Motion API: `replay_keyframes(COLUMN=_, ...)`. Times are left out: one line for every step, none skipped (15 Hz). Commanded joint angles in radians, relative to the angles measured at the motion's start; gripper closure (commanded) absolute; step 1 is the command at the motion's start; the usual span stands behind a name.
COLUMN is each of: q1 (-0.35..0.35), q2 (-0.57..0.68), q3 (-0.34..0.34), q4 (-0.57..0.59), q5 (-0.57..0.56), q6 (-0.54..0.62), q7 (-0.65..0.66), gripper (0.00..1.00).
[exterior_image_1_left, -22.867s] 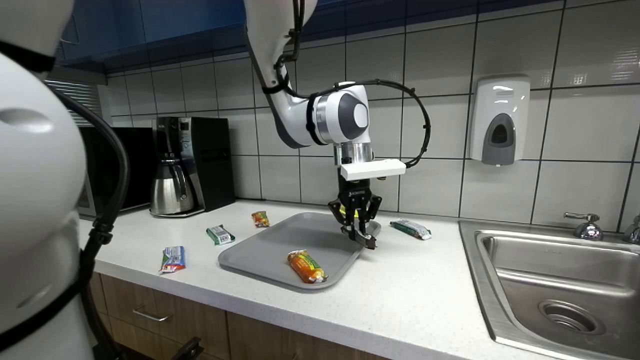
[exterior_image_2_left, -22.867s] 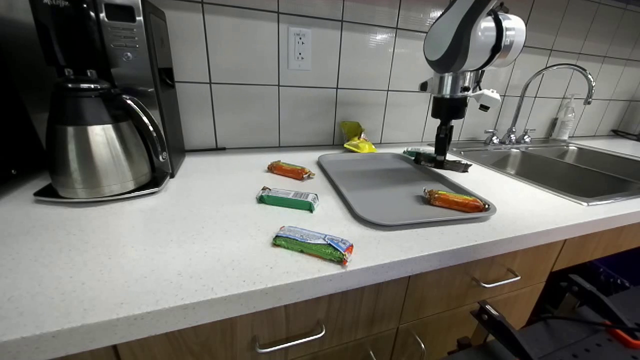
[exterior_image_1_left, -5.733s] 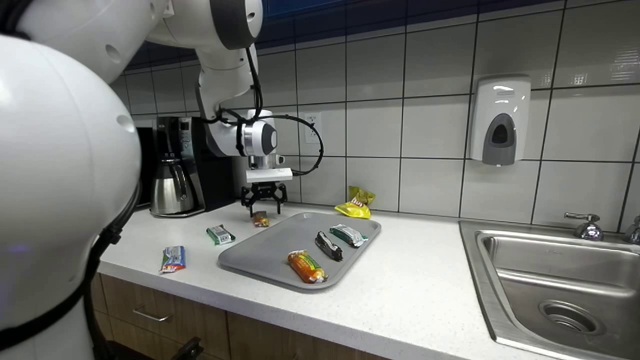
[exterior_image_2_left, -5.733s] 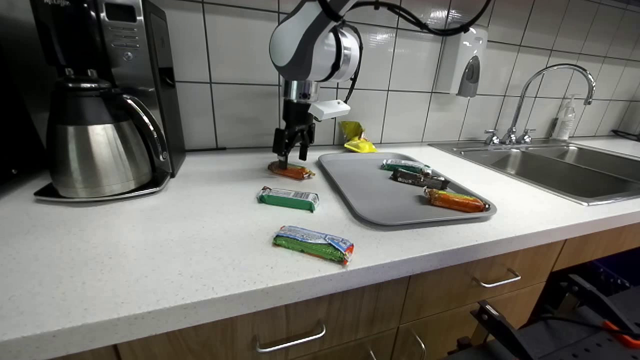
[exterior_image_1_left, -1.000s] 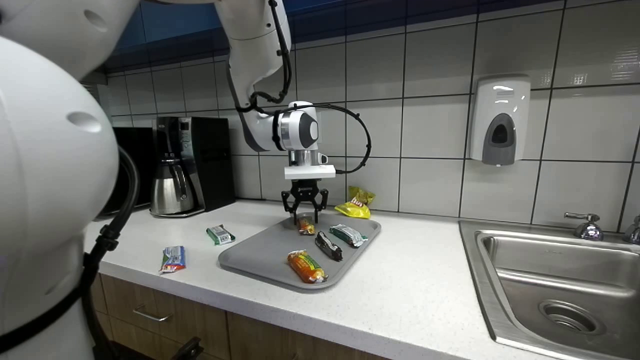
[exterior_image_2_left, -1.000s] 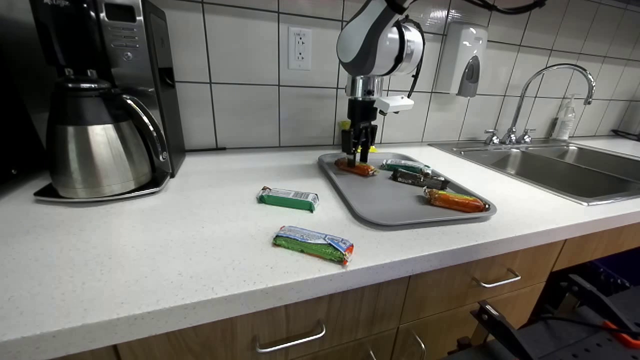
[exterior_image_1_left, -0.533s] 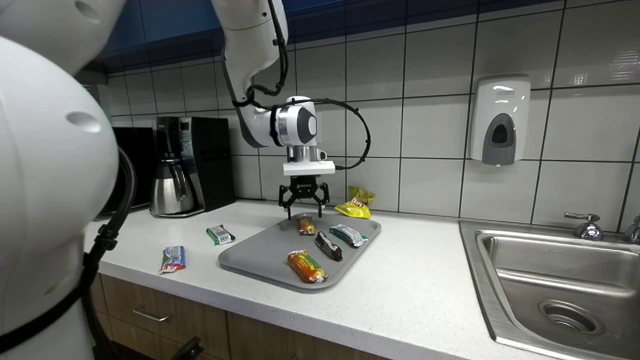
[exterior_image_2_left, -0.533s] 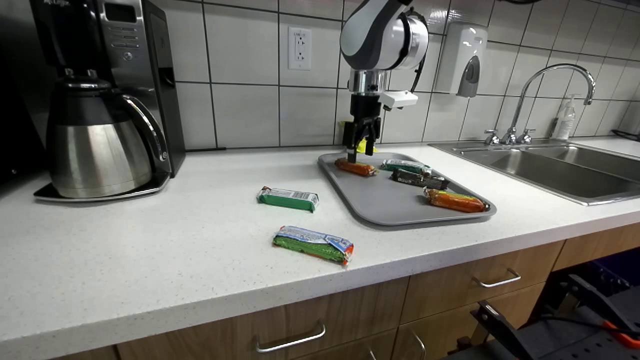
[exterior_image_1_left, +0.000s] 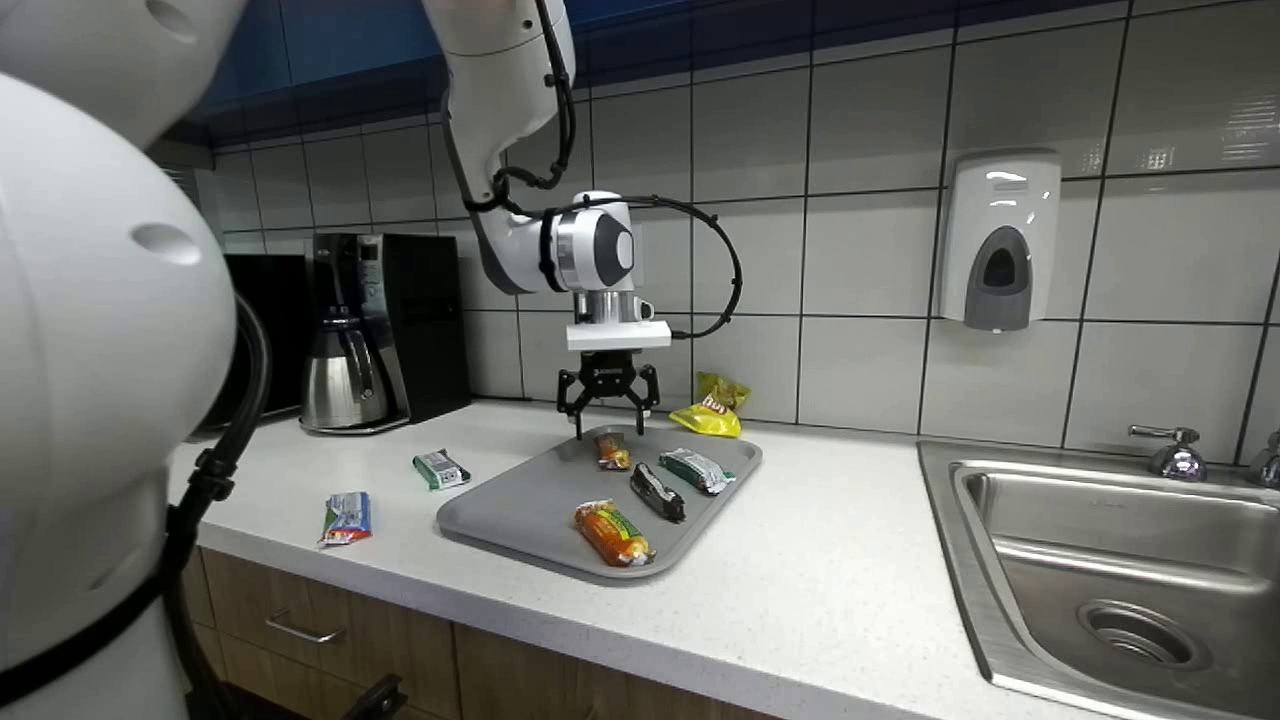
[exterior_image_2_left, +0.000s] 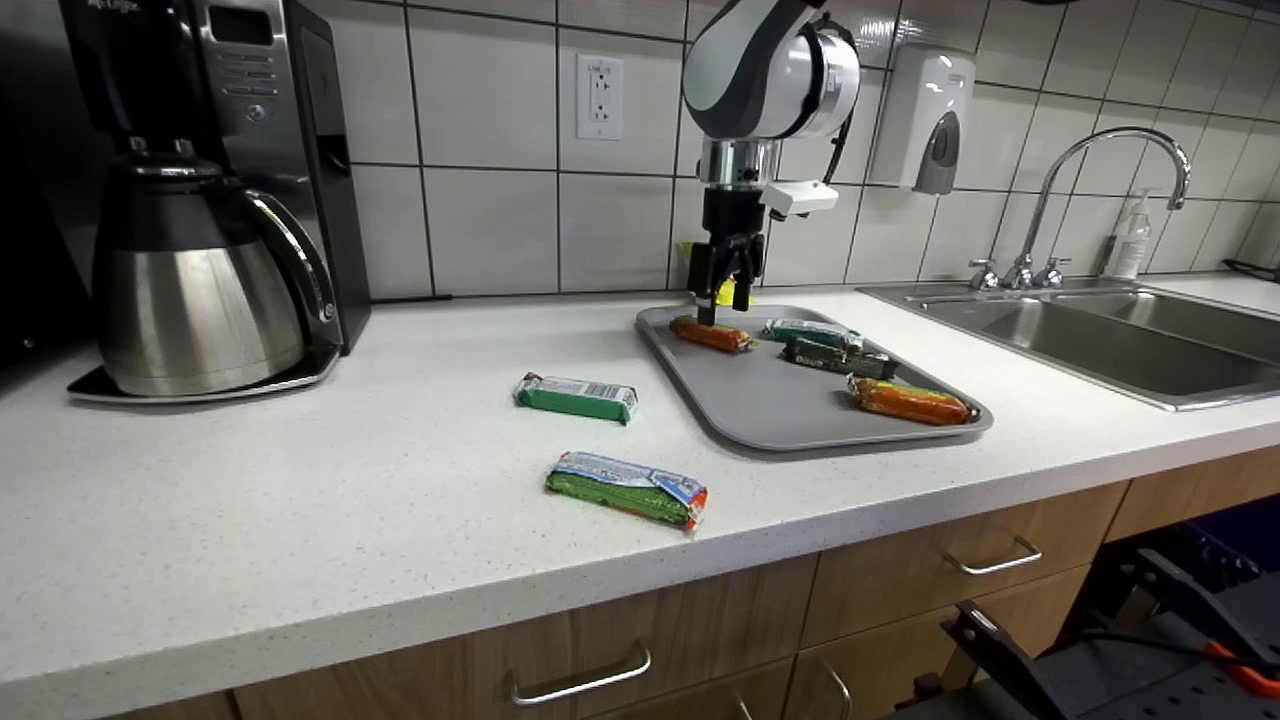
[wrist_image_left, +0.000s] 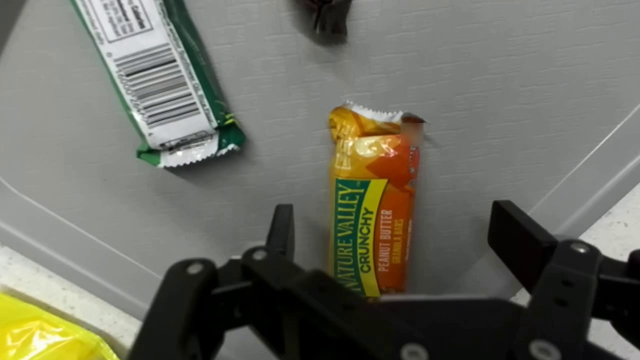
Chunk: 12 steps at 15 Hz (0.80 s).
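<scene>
My gripper (wrist_image_left: 393, 216) stands wide open just above the grey tray (exterior_image_1_left: 520, 505), holding nothing. Between and below its parted fingers lies an orange Nature Valley granola bar (wrist_image_left: 370, 210), with grey tray surface showing on both sides of it; its near end is hidden by the gripper. In an exterior view this orange bar (exterior_image_2_left: 712, 334) rests at the tray's back corner. Also on the tray are a green-and-white bar (exterior_image_1_left: 697, 470), a dark-wrapped bar (exterior_image_1_left: 657, 492) and a second orange bar (exterior_image_1_left: 612, 533) near the front edge.
On the counter left of the tray lie a green bar (exterior_image_2_left: 576, 397) and a blue-and-green bar (exterior_image_2_left: 627, 488). A yellow bag (exterior_image_1_left: 712, 406) leans near the tiled wall. The coffee maker (exterior_image_1_left: 385, 330) stands at the left, the sink (exterior_image_1_left: 1120, 560) at the right.
Earlier the dark and green-white bars, then the back orange bar, came onto the tray. Within the last second my gripper opened wider and rose a little, leaving the orange bar lying.
</scene>
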Motion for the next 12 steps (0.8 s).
replay_keyframes(q1=0.001, q2=0.0, q3=-0.001, q4=0.001, q5=0.001, q6=-0.002, q7=0.0, gripper=0.0)
replay_keyframes(q1=0.001, q2=0.0, q3=-0.001, q4=0.001, q5=0.001, q6=-0.002, q7=0.0, gripper=0.0)
replay_keyframes(q1=0.001, q2=0.0, q3=-0.001, q4=0.001, q5=0.001, q6=-0.002, q7=0.0, gripper=0.0)
replay_keyframes(q1=0.001, q2=0.0, q3=-0.001, q4=0.001, q5=0.001, q6=-0.002, q7=0.0, gripper=0.0)
replay_keyframes(q1=0.001, q2=0.0, q3=-0.001, q4=0.001, q5=0.001, q6=-0.002, q7=0.0, gripper=0.0)
replay_keyframes(q1=0.001, q2=0.0, q3=-0.001, q4=0.001, q5=0.001, q6=-0.002, q7=0.0, gripper=0.0)
replay_keyframes(q1=0.001, q2=0.0, q3=-0.001, q4=0.001, q5=0.001, q6=-0.002, q7=0.0, gripper=0.0)
replay_keyframes(q1=0.001, q2=0.0, q3=-0.001, q4=0.001, q5=0.001, q6=-0.002, q7=0.0, gripper=0.0)
replay_keyframes(q1=0.003, q2=-0.012, q3=0.004, q4=-0.013, q5=0.003, q6=0.0, q7=-0.001, gripper=0.0)
replay_keyframes(q1=0.006, q2=-0.019, q3=0.005, q4=-0.024, q5=0.002, q6=0.007, q7=0.001, gripper=0.0)
replay_keyframes(q1=0.01, q2=-0.03, q3=0.008, q4=-0.035, q5=-0.001, q6=0.012, q7=0.001, gripper=0.0)
replay_keyframes(q1=0.015, q2=-0.039, q3=0.011, q4=-0.043, q5=-0.003, q6=0.014, q7=0.0, gripper=0.0)
